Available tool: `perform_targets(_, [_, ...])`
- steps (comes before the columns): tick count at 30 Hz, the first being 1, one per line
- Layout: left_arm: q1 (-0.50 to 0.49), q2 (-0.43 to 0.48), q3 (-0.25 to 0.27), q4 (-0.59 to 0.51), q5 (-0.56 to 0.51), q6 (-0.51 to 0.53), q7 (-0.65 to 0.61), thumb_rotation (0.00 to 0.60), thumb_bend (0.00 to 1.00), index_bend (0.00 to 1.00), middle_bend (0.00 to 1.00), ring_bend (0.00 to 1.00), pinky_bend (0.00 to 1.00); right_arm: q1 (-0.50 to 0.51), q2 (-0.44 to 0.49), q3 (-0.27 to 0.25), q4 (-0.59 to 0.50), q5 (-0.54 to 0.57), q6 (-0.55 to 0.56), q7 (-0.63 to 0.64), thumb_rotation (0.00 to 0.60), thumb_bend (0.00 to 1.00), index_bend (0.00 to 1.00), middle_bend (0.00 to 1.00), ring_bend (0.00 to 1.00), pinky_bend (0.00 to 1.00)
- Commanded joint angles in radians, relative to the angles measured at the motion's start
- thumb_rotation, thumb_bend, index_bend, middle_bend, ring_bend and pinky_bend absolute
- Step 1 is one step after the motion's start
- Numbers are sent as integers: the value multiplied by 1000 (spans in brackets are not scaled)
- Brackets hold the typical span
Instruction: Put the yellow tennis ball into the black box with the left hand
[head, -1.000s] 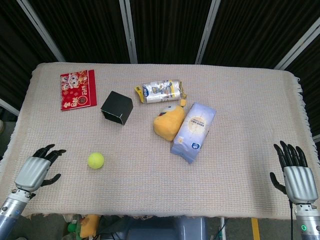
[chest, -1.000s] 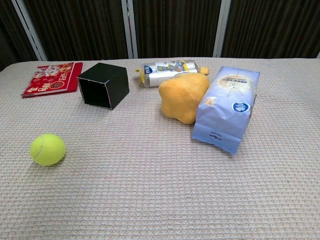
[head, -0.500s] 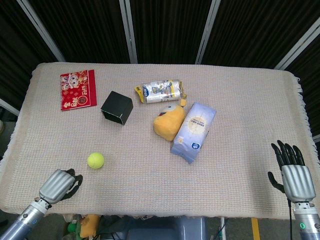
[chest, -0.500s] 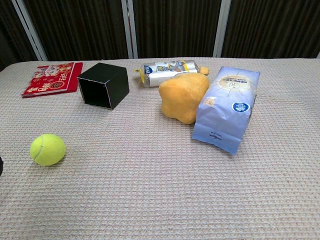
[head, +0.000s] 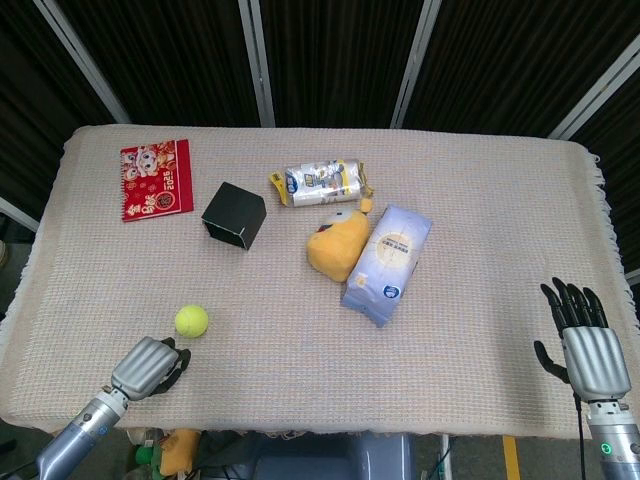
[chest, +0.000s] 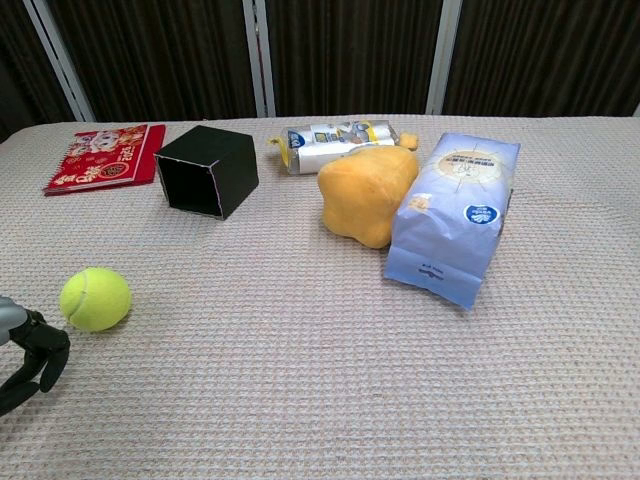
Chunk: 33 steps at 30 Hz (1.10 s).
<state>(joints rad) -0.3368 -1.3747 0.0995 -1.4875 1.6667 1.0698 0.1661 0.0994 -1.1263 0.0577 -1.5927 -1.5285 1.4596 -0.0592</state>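
Observation:
The yellow tennis ball (head: 191, 320) (chest: 95, 298) lies on the cloth at the front left. The black box (head: 234, 215) (chest: 207, 170) lies on its side further back, its opening facing the front. My left hand (head: 150, 367) (chest: 28, 361) is just in front of the ball and slightly to its left, apart from it, fingers curled a little and holding nothing. My right hand (head: 582, 341) stays at the table's front right edge with its fingers spread and nothing in them.
A yellow plush toy (head: 338, 244) leans against a light blue bag (head: 386, 264) at the centre. A snack packet (head: 320, 183) lies behind them. A red booklet (head: 155, 179) is at the back left. The table's front edge (head: 300, 428) runs near my left hand.
My left hand has moved right along the front edge toward the ball and has come into the chest view. The right hand barely shifted. The ball and box stayed put.

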Motion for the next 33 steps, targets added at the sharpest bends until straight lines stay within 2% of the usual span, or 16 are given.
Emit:
perform_targets(1, [-14, -13, -16, 5, -22, -17, 23, 600, 481, 496, 628, 419, 729, 0, 6, 2, 0, 1, 2, 13, 600, 400, 0, 0, 0, 0])
perform_targets(8, [-28, -33, -43, 26, -65, -30, 47, 600, 480, 450, 550, 419, 684, -2, 14, 5, 5, 1, 9, 35, 600, 400, 0, 0, 0, 0])
perform_targets(15, [-53, -47, -63, 63, -79, -39, 1, 600, 481, 398, 496, 414, 565, -2, 10, 1, 6, -4, 10, 25, 600, 400, 0, 0, 0, 0])
perform_targets(26, [-85, -83, -88, 140, -75, -24, -89, 600, 481, 291, 416, 324, 411, -3, 13, 1, 5, -3, 11, 31, 600, 399, 0, 0, 0, 0])
perform_targets(33, [-110, -124, -109, 196, -76, -13, -137, 600, 481, 255, 381, 277, 367, -2, 16, 0, 5, -4, 10, 36, 600, 400, 0, 0, 0, 0])
